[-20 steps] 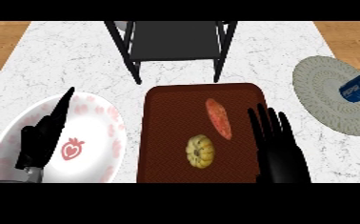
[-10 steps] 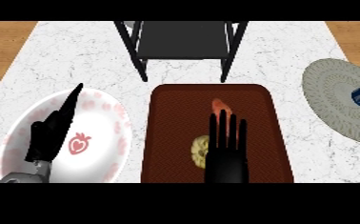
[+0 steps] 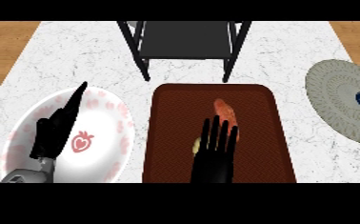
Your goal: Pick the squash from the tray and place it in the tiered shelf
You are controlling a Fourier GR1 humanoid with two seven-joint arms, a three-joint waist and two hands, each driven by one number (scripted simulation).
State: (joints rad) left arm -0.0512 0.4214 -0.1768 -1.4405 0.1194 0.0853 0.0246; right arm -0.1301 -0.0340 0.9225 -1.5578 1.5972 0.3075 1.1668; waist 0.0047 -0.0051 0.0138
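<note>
— Where's the right hand (image 3: 213, 158)?

— Over the near half of the tray (image 3: 171, 123), palm down, fingers (image 3: 218, 131) straight and spread a little. It holds nothing.

— And the squash (image 3: 197, 144)?

— In the tray, toward its near edge, almost wholly under that hand. Only a pale yellow sliver shows at the left of the fingers. Whether the fingers touch it I cannot tell; they are not curled round it.

— What's the reddish thing?

— An orange-red vegetable (image 3: 224, 110) lying lengthwise in the middle of the tray, its near end hidden by the fingertips.

— The left hand (image 3: 53, 132)?

— Open too, fingers straight and together, over the left part of the plate (image 3: 105, 137), which sits at the counter's (image 3: 84, 61) near left corner. The plate is white with pink marks and a strawberry picture in its middle. Hand grips nothing.

— The shelf (image 3: 186, 39)?

— Black frame at the far edge of the counter, just beyond the tray's far edge, dark tier showing.

— Anything else?

— A grey round mat (image 3: 334, 99) at the right edge, well apart from the tray.
</note>
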